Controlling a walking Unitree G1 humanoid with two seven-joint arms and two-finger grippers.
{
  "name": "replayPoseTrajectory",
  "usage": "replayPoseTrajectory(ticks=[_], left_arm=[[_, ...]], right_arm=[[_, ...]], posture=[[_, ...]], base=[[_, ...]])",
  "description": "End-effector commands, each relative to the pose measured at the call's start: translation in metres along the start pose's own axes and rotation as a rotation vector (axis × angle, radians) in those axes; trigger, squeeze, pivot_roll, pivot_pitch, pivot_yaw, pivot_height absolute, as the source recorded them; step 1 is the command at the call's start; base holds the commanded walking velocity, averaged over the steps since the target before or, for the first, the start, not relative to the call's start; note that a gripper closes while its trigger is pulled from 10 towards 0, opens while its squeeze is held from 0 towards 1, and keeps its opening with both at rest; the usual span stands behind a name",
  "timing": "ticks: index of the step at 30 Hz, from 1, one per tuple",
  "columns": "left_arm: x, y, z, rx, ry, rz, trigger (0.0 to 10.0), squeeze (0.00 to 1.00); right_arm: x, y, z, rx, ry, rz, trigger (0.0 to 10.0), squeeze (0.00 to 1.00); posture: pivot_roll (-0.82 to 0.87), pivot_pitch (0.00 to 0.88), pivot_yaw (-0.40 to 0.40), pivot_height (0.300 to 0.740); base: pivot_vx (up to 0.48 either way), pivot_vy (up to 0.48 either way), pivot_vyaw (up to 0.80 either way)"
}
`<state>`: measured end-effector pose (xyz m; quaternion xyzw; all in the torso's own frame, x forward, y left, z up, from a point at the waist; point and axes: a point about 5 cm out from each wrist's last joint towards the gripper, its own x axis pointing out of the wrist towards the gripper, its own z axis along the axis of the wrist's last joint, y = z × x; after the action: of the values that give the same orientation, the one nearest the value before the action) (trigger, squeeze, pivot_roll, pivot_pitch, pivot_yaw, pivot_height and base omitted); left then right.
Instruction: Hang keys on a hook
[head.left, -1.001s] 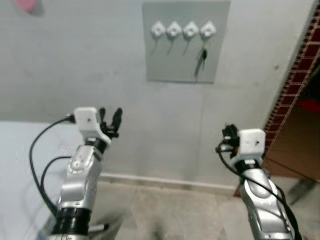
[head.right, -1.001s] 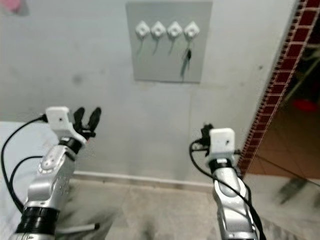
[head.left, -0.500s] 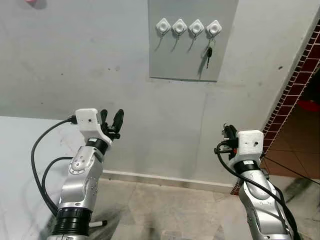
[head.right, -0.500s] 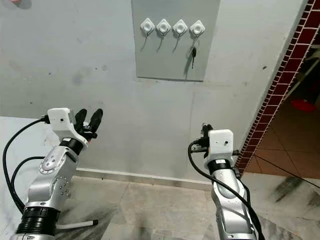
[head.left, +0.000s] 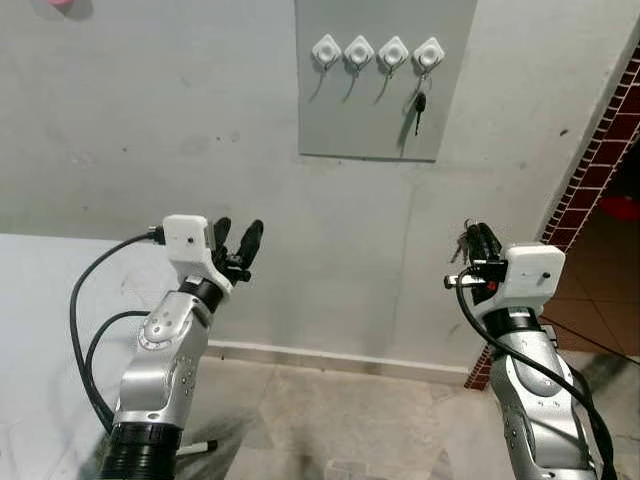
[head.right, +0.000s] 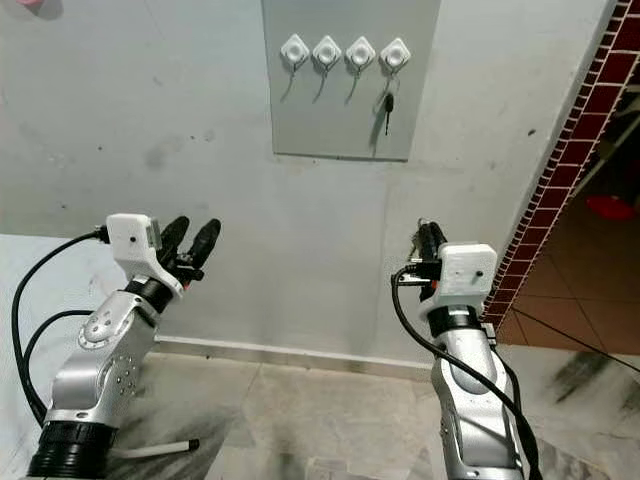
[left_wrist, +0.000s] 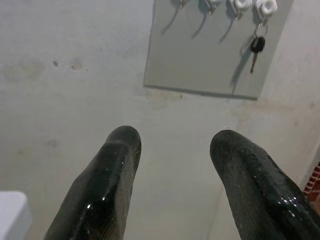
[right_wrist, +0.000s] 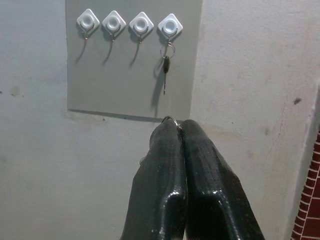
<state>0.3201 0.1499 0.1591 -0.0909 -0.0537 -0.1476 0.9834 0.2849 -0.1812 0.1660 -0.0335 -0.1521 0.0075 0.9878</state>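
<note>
- Pale grey plastered wall (head.left: 150, 120) carries a flat grey rectangular board (head.left: 385, 100).
- Left tool (head.left: 237, 240), raised before the wall well below the board, has its two black fingers spread.
- Right tool (head.left: 478, 240) is raised too, fingers pressed together; a small metal ring glints at their tips.
- Four white diamond-shaped hooks (head.left: 377, 50) line the board's top.
- A dark-headed key (head.left: 420, 107) hangs from the rightmost hook.

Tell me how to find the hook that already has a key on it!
Look at the grey panel on the pale wall, above the robot's arms. Four white hooks sit in a row along its top. The one you want is the hook at the right end: a dark key dangles from it, and the other three are bare.
</note>
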Motion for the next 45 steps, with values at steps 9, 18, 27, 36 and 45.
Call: replayPoseTrajectory(ticks=[9,18,27,36,45], left_arm=[[-0.009,-0.013,-0.001,-0.025,0.019,-0.044,10.0,0.00],[-0.003,-0.013,0.006,-0.022,0.002,-0.054,10.0,0.00],[-0.002,-0.008,0.010,-0.015,-0.006,-0.041,10.0,0.00],[-0.002,-0.009,0.010,-0.018,-0.005,-0.040,10.0,0.00],[-0.003,-0.010,0.010,-0.019,-0.002,-0.042,10.0,0.00]], right_arm=[[-0.008,0.011,0.006,0.041,-0.017,0.007,10.0,0.00],[-0.002,0.013,0.012,0.052,-0.038,0.008,10.0,0.00],[-0.004,0.013,0.012,0.050,-0.033,0.010,10.0,0.00],[-0.004,0.014,0.012,0.050,-0.027,0.012,10.0,0.00],[-0.005,0.015,0.011,0.052,-0.024,0.021,10.0,0.00]], posture=[[0.09,0.000,0.066,0.740],[0.09,0.000,0.068,0.740],[0.09,0.000,0.068,0.740],[0.09,0.000,0.063,0.740],[0.09,0.000,0.058,0.740]], base=[[0.000,0.000,0.00],[0.400,0.000,0.00],[0.469,0.000,0.00],[0.467,0.000,0.00],[0.469,0.000,0.00]])
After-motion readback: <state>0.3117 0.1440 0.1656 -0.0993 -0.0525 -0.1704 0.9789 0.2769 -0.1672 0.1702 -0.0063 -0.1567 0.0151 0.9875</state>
